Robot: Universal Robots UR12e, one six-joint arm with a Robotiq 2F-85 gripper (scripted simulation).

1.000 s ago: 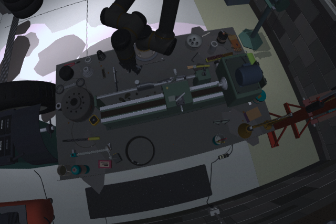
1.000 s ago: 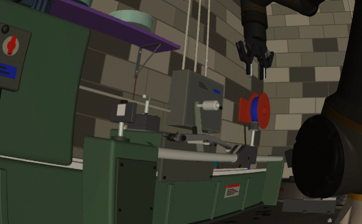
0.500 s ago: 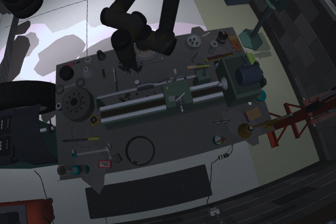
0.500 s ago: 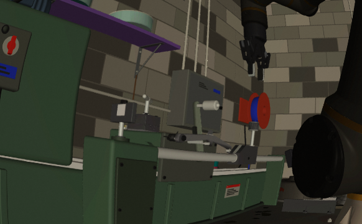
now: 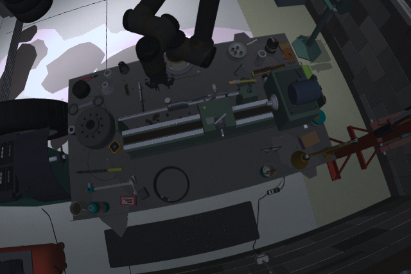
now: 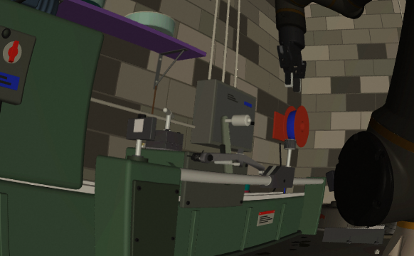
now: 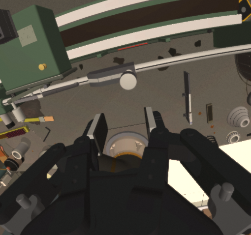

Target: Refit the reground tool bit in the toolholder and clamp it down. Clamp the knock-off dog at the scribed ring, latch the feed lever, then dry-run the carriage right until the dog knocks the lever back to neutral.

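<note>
A small green lathe (image 5: 199,121) sits across the middle of the bench, its carriage (image 5: 215,117) partway along the bed with the toolholder (image 6: 141,128) on top. The grey knock-off dog (image 7: 112,76) with its round knob (image 6: 289,144) sits on the trip rod (image 7: 192,56) behind the bed, left of the carriage. The feed lever (image 6: 228,160) reaches from the carriage apron toward the dog. My gripper (image 7: 125,123) hangs high above the bench behind the dog, partly open and empty.
A chuck (image 5: 91,126) lies at the bench's left end, with a pulley (image 7: 237,117), gears and a slim bar (image 7: 187,97) scattered behind the rod. The headstock and motor (image 5: 298,93) fill the right end. A rubber ring (image 5: 171,184) lies in front.
</note>
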